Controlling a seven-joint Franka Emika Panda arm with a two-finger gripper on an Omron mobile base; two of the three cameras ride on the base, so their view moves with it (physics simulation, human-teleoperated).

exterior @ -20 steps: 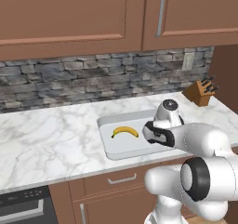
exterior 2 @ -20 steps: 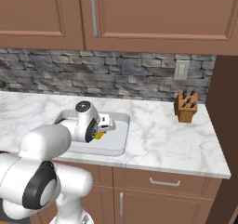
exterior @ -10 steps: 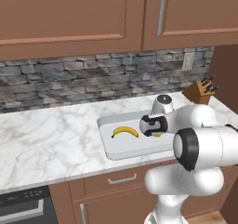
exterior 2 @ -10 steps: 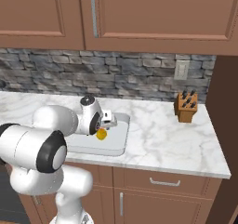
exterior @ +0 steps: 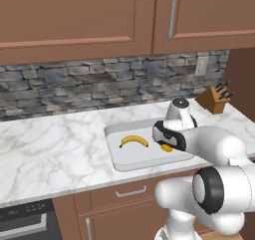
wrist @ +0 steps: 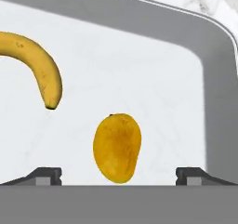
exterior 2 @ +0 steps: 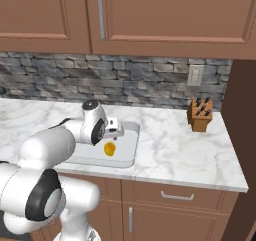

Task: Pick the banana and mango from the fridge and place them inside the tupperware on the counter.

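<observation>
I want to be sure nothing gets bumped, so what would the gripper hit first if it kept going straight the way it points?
Most likely the mango, which lies between the wide-open fingertips of the gripper on the tupperware floor. The banana lies off to one side. How far the mango is remains unclear.

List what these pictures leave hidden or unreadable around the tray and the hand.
- Mango: whether it rests on the tupperware floor or is mid-drop; no contact shows.
- Mango in the left base view: mostly hidden behind the gripper.
- Banana: cut off by the hand view's left edge.
- Banana in the right base view: hidden behind the arm.
</observation>
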